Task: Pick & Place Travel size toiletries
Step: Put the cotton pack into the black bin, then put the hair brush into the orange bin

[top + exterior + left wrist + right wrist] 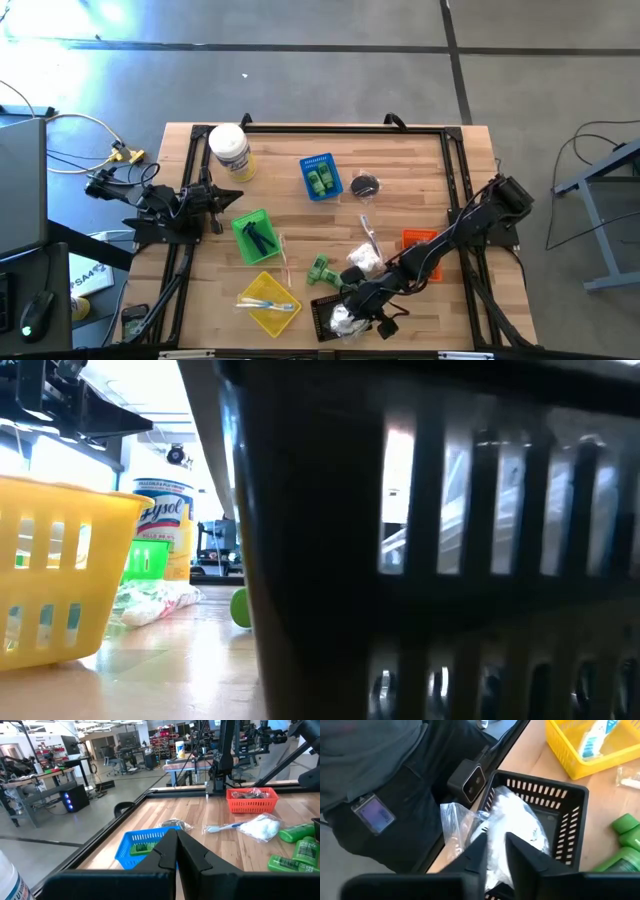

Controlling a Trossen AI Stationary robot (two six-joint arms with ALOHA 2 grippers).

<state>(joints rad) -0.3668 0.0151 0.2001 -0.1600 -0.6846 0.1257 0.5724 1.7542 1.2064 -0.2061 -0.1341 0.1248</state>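
Right claw over the black basket, white packet beneath

Left claw point(232, 196) pressed together, parked beside the white jar point(230, 151) (idle); green bottles point(320, 269) loose just behind the black basket point(325, 318); white packet point(512, 827) lying inside that basket; right claw point(495, 851) directly above it, slightly spread, fingertips at the packet.

— What carries everything?
— A light wooden table point(410, 170) with a black frame.
— And directly on it?
— Blue point(319, 176), green point(252, 236), yellow point(268, 303), orange point(421, 256) and black point(322, 318) baskets, a white jar point(229, 151), green bottles point(320, 269), a white packet point(362, 261), a small black piece point(364, 184).
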